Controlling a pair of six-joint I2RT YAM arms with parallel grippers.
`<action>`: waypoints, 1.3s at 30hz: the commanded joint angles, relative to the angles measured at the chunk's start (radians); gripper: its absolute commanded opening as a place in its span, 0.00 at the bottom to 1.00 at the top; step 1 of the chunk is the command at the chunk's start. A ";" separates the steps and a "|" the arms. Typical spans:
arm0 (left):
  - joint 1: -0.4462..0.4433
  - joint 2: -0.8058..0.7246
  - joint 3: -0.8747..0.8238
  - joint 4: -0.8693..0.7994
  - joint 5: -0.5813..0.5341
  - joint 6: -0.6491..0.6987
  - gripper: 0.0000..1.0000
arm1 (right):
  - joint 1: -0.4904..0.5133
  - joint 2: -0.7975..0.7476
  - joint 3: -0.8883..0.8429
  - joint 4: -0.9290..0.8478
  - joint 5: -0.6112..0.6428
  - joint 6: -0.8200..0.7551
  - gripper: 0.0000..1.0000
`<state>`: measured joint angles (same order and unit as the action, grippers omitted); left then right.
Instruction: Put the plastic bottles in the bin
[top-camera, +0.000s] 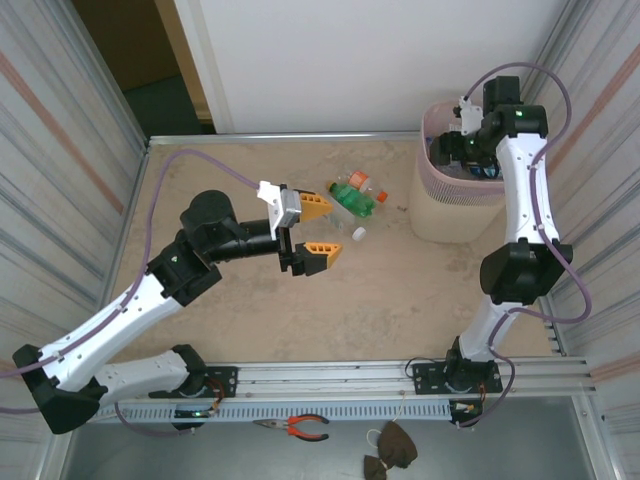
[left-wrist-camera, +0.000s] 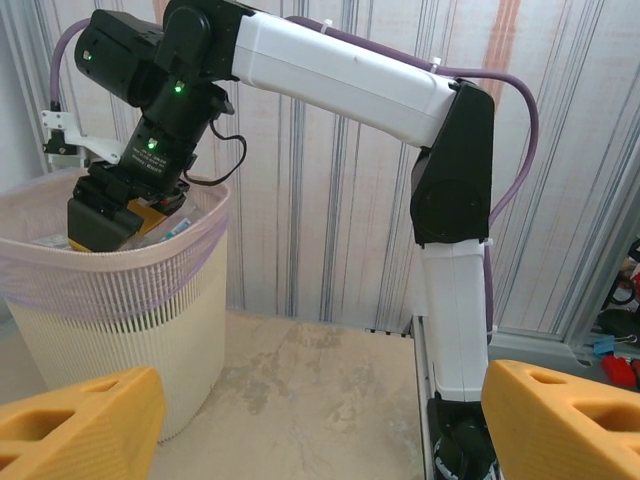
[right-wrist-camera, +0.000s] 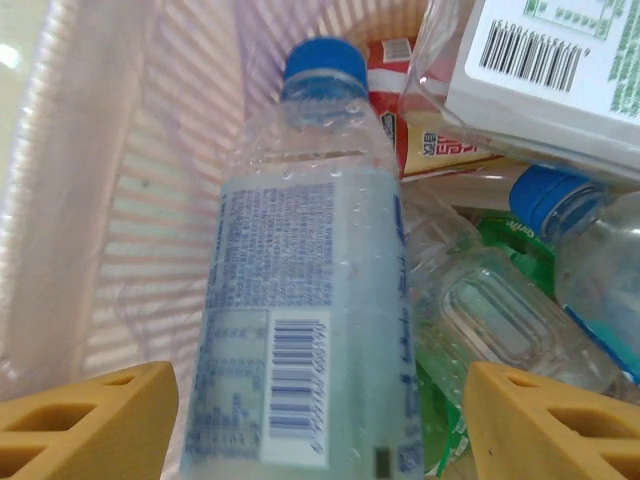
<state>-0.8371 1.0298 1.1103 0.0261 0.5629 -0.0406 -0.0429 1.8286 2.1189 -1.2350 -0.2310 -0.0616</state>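
Note:
My right gripper (top-camera: 470, 150) hangs inside the mouth of the pale bin (top-camera: 450, 205), open. In the right wrist view a clear bottle with a blue cap (right-wrist-camera: 300, 280) lies between its yellow fingers (right-wrist-camera: 90, 420) with gaps on both sides, blurred, over several other bottles (right-wrist-camera: 500, 310) in the bin. My left gripper (top-camera: 334, 229) stands open over the table, empty, just left of a green bottle (top-camera: 352, 197) and an orange-capped one (top-camera: 380, 197). In the left wrist view the bin (left-wrist-camera: 120, 330) and the right gripper (left-wrist-camera: 115, 215) stand ahead to the left.
A small white cap (top-camera: 359, 233) lies on the table by the left fingertips. A white barcoded pack (right-wrist-camera: 560, 60) lies in the bin. Pliers (top-camera: 300, 428) and a brown object (top-camera: 390, 450) sit on the front ledge. Corrugated walls close both sides.

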 joint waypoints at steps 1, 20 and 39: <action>0.006 -0.029 -0.011 0.010 -0.016 0.005 0.83 | 0.009 -0.040 0.051 -0.016 0.013 0.003 0.76; 0.009 0.235 0.219 -0.340 -0.492 -0.055 0.77 | 0.047 -0.230 -0.068 0.175 -0.008 0.074 0.57; 0.080 0.830 0.662 -0.776 -0.879 -0.680 0.74 | 0.077 -0.440 -0.215 0.235 -0.006 0.085 0.56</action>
<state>-0.7685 1.8088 1.6852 -0.6247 -0.2436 -0.5709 0.0254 1.4269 1.9148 -1.0168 -0.2317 0.0162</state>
